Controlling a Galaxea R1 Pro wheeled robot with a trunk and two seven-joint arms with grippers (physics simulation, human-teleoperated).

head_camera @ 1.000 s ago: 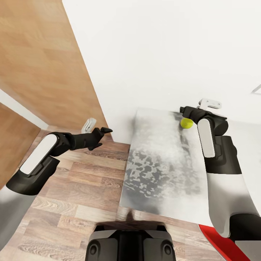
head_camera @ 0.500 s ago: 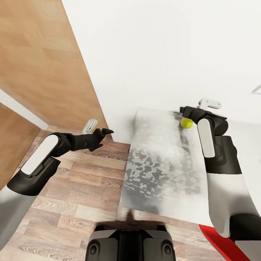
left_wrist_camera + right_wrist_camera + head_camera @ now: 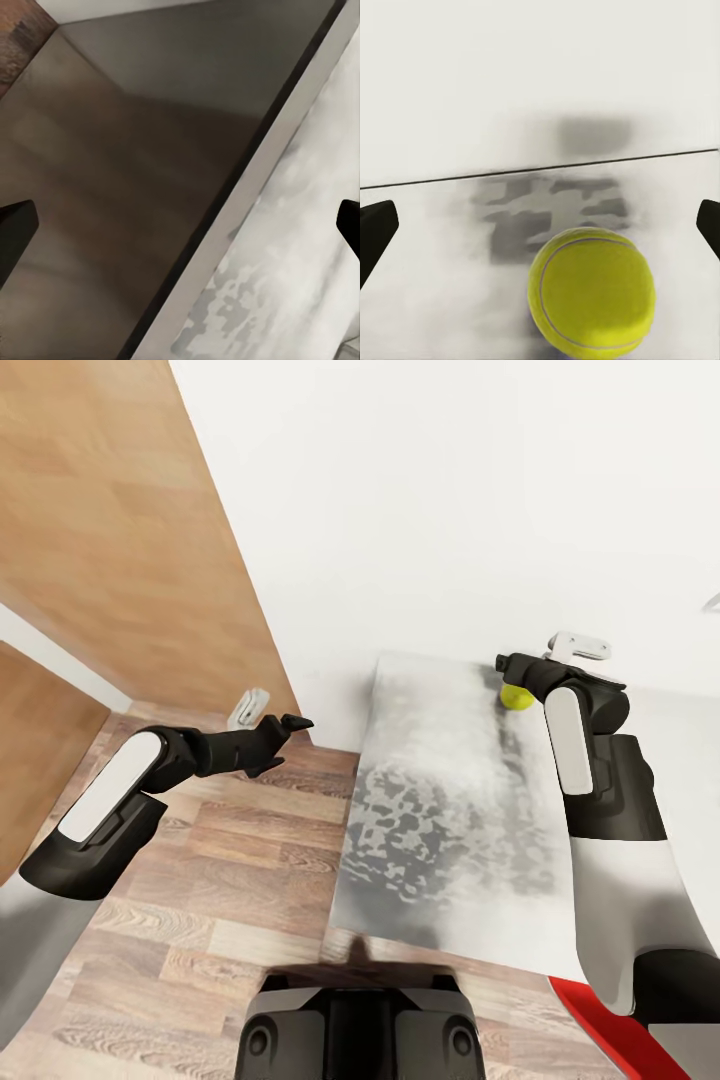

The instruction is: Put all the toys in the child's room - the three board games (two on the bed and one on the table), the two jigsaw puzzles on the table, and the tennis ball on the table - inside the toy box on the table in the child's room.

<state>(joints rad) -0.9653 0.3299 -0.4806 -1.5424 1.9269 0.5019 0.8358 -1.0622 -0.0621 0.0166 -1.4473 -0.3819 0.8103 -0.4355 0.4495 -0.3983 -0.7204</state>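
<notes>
The tennis ball lies on the table's pale grey top, near its far edge by the wall. My right gripper hangs just over the ball and partly covers it. In the right wrist view the yellow-green tennis ball lies between the two dark fingertips, which stand wide apart without touching it: the right gripper is open. My left gripper is out over the wooden floor, left of the table. The left gripper is open and empty, facing the table's edge.
A white wall rises right behind the table. A tall wooden panel stands to the left. Wood floor lies between it and the table. A red flat thing shows under my right arm at the lower right.
The whole picture has shifted slightly, so the camera moved. The ball now sits a little further under the right gripper. Both grippers stay open.
</notes>
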